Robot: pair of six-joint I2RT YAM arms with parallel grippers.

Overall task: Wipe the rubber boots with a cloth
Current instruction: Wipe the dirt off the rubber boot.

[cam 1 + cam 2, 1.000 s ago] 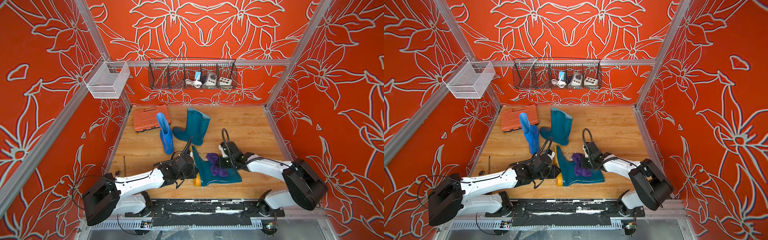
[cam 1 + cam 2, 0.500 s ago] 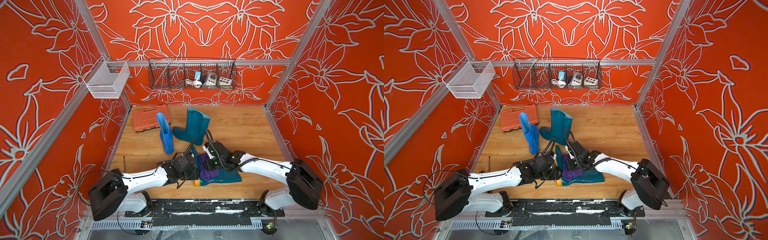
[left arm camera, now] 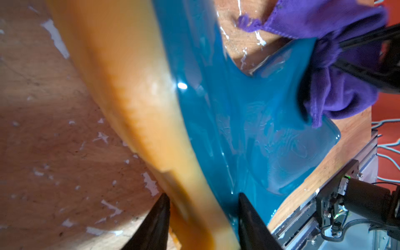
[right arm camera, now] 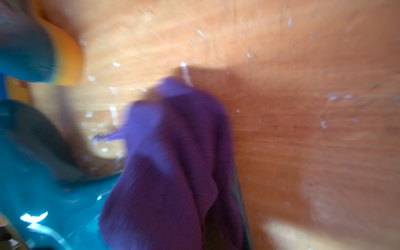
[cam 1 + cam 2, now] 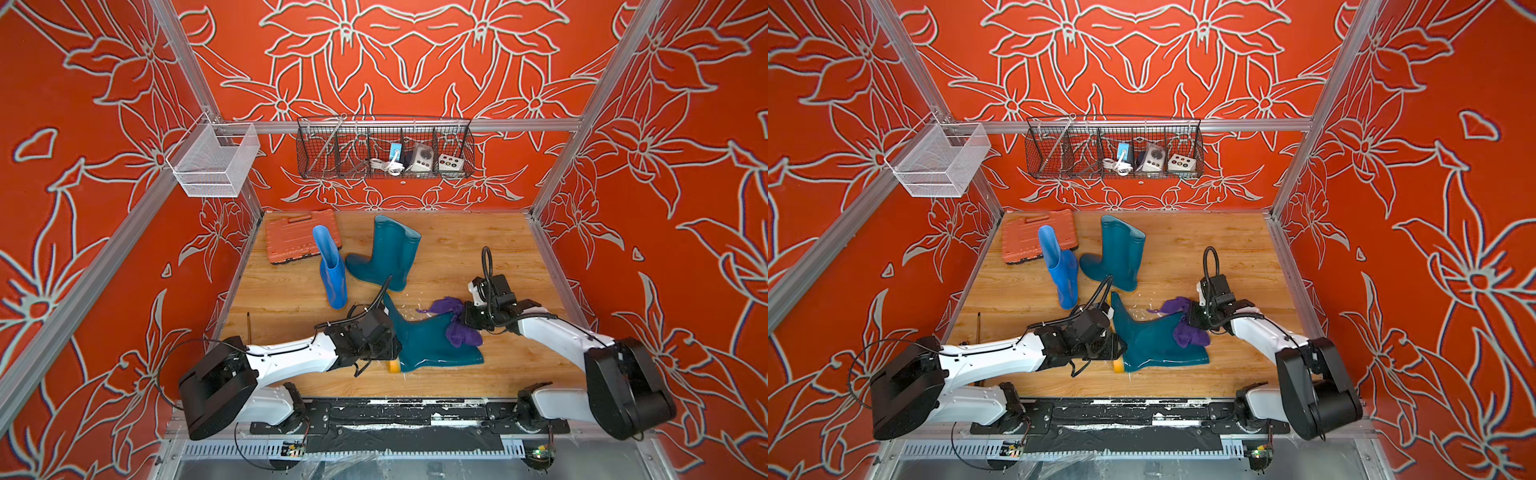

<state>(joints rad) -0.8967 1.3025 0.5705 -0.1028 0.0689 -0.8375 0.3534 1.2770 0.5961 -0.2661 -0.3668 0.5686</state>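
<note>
Pinching cloth (image 5: 456,330) against the fallen teal boot (image 5: 432,347): right gripper (image 5: 468,321).
Its heel sits clamped between left gripper (image 3: 203,216) fingers (image 3: 245,213); wood tabletop (image 5: 478,249), orange walls (image 5: 415,62).

two arms noted. left arm (image 5: 291,357) and right arm (image 5: 557,332): smooth white shells, with small dark screws dotted along the left shell. black boxy joint housings (image 5: 216,386) seen at the shoulders, black wrist blocks (image 5: 365,336) at the far ends. black cables (image 5: 380,295) looped over each wrist, thinner ones hung by the shoulders. left gripper (image 3: 202,194): two black tapered fingers (image 3: 155,225). both arms mounted on a black base rail (image 5: 395,415), its paint chipped white.
</note>
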